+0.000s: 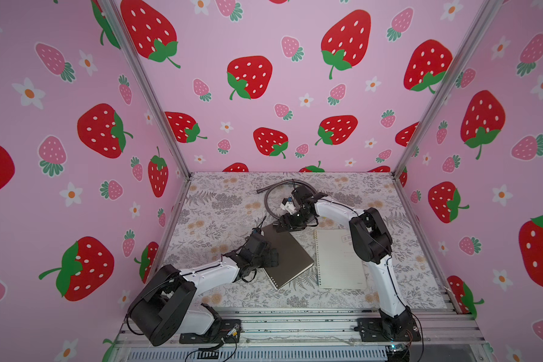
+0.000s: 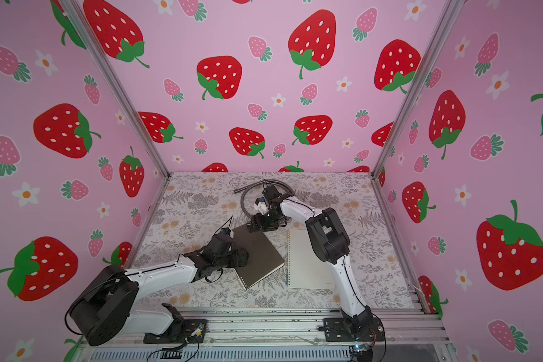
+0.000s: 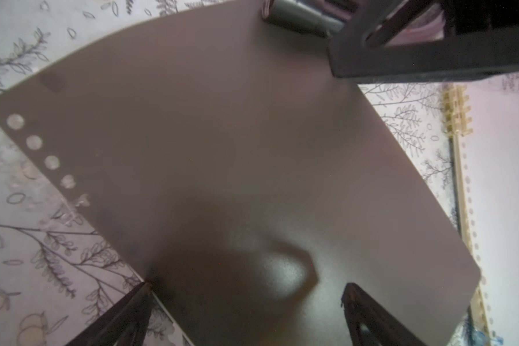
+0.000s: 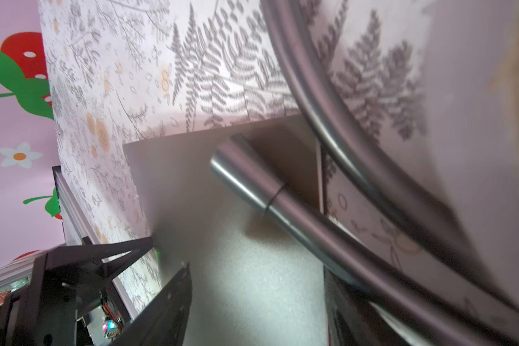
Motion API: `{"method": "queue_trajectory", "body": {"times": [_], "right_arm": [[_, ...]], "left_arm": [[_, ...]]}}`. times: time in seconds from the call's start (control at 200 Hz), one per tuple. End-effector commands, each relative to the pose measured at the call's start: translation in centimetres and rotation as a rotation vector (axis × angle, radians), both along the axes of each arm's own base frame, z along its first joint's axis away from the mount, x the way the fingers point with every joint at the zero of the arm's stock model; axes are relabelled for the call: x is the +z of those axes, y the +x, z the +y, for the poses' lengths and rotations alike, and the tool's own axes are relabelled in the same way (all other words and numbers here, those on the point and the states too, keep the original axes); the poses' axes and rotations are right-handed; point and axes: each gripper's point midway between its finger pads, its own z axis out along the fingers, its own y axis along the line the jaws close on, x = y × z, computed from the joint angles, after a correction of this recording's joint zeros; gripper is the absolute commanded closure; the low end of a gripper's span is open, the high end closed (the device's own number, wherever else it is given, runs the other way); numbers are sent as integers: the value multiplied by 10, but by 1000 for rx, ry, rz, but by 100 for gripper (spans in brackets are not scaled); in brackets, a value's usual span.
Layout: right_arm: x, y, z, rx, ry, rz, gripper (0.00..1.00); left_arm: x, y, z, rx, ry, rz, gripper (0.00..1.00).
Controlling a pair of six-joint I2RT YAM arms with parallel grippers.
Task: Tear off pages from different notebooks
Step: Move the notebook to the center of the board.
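Whitish notebook (image 1: 339, 266): label (image 1: 346, 238) partly behind right arm (image 1: 384, 282), print too small to read.

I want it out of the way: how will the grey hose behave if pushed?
The grey hose loops in a curve, so it probably flexes rather than sliding as one piece. It looks smooth and round, so it may roll or slip. Its end lies over the dark notebook, so it may drag across it.
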Motion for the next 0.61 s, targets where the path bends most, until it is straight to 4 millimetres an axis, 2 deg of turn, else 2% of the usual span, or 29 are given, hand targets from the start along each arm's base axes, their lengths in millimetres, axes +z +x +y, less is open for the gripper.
{"method": "queue_trajectory", "body": {"times": [0.0, 0.125, 0.22, 0.41, 0.495, 0.6], "right_arm": [[15, -9, 14, 72, 52, 39, 30], [20, 8, 3, 44, 59, 29, 30], [18, 12, -11, 31, 58, 45, 30], [18, -1, -41, 37, 39, 66, 30], [21, -6, -49, 46, 18, 68, 30], [27, -3, -57, 29, 20, 54, 29]], "left_arm": [[36, 25, -14, -40, -23, -69, 0], [63, 44, -5, -11, 64, -122, 0], [80, 59, -1, 13, 100, -164, 0], [107, 100, 18, 158, 82, -163, 0], [124, 114, 20, 189, 73, -169, 0], [143, 132, 17, 177, 63, -177, 0]]}}
